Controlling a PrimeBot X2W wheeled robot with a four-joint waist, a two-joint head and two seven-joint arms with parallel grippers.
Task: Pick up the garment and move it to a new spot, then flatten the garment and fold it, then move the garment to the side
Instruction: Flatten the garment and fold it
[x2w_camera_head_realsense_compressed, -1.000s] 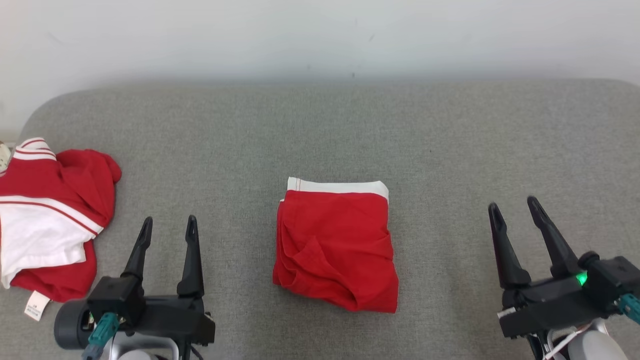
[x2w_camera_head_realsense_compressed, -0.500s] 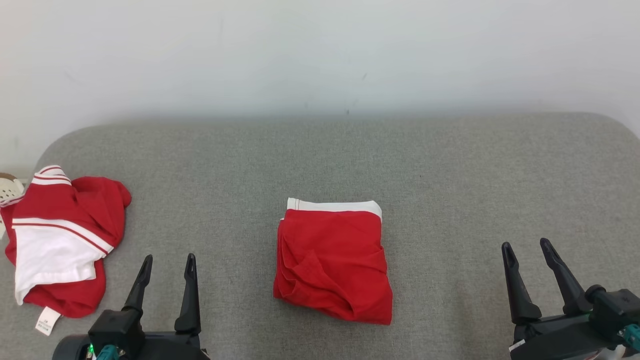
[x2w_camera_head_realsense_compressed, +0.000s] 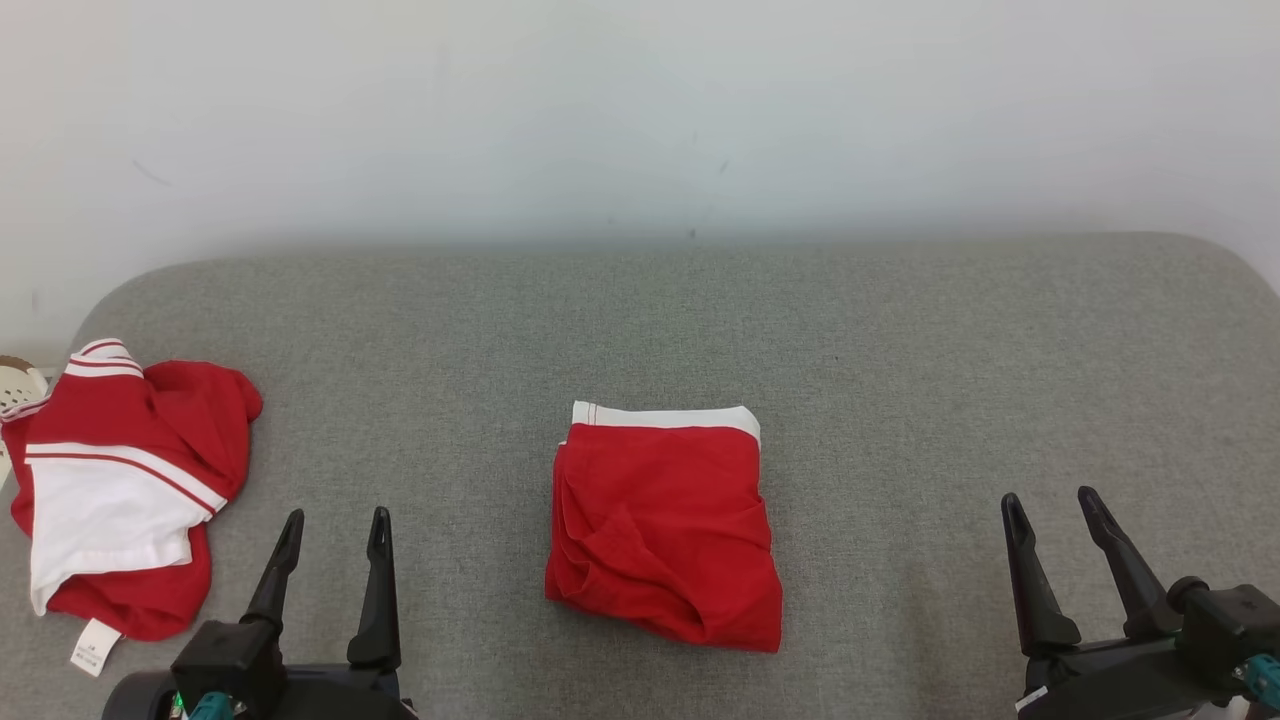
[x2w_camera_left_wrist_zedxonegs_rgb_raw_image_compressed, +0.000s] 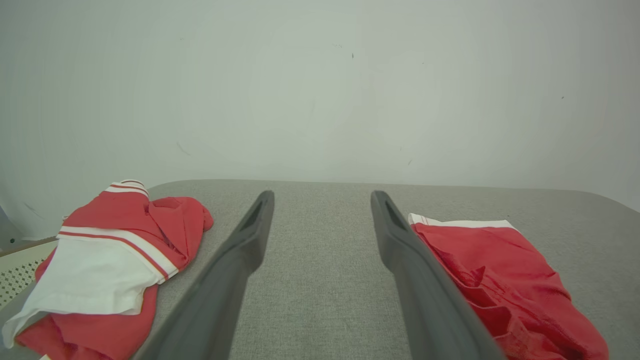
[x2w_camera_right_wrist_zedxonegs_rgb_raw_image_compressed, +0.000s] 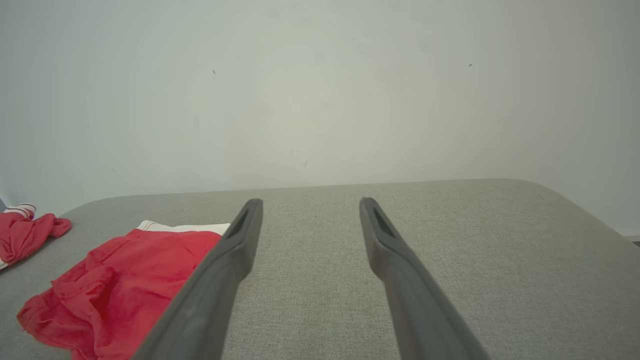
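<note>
My left pincer (x2w_camera_head_realsense_compressed: 336, 514) and right pincer (x2w_camera_head_realsense_compressed: 1048, 495) both stand spread and empty, one on each side of the red garment (x2w_camera_head_realsense_compressed: 665, 530). It lies folded at the middle of the grey padded surface (x2w_camera_head_realsense_compressed: 900, 350). Judged light, soft and limp; the layers may slide apart. Grip at the white waistband (x2w_camera_head_realsense_compressed: 665, 417) and the opposite hem, pinching all layers together.

Left end effector (x2w_camera_head_realsense_compressed: 335, 520) sits low at the left, fingers spread and pointing forward, holding nothing. Right end effector (x2w_camera_head_realsense_compressed: 1050, 503) sits low at the right, likewise spread and empty.
</note>
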